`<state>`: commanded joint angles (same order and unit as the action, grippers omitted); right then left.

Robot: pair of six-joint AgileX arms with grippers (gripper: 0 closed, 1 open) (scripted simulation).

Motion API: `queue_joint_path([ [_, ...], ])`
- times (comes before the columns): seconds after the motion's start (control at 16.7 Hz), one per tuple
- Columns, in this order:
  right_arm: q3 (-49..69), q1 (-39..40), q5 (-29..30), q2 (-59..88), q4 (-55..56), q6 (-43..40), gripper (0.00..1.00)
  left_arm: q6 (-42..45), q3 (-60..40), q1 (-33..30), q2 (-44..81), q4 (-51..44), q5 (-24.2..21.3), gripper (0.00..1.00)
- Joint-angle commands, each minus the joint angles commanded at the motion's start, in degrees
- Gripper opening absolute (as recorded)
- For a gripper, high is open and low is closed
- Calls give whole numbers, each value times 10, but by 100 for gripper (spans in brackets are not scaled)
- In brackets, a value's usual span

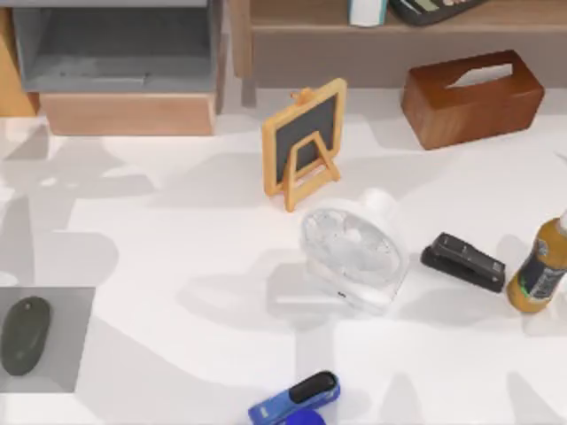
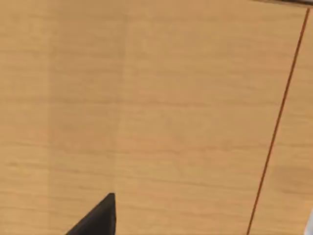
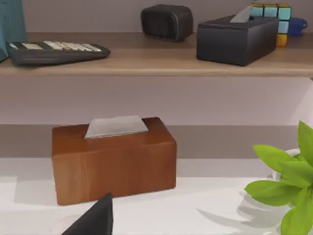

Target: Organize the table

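top view first: nearest me, at the near edge of the white table [image 1: 177, 257], lies a blue stapler [image 1: 297, 403], and off at the near left a dark mouse [image 1: 24, 334] rests on its grey mat [image 1: 75, 354], the one thing that looks properly put away. further in, mid-table, a clear desk fan [image 1: 353, 257] lies beside a black stapler [image 1: 463, 262], with a yellow bottle [image 1: 539, 270] standing at the right edge. beyond them a small easel chalkboard [image 1: 304, 142] stands upright, and a brown tissue box [image 1: 472, 96] sits just before the wooden shelf [image 1: 372, 35] at the far side. these loose items look scattered, so i'd judge the tidying barely begun. each wrist camera catches just a dark fingertip; whether either gripper is wide or closed, i cannot tell.
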<state>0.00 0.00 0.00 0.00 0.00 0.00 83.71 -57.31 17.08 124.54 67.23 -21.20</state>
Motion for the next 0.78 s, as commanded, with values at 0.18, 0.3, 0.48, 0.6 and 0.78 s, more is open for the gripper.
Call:
queue_joint_path([
  [0.18,0,0,0,0,0,0,100,-84,28,-98,-63,-8,67,100],
  [0.3,0,0,0,0,0,0,100,-156,42,-178,-93,-24,119,100],
  [0.48,0,0,0,0,0,0,100,-281,40,-307,-117,-61,204,100],
  [0.6,0,0,0,0,0,0,100,-371,14,-389,-122,-89,265,100],
  [0.78,0,0,0,0,0,0,100,-505,-58,-494,-106,-137,357,100],
])
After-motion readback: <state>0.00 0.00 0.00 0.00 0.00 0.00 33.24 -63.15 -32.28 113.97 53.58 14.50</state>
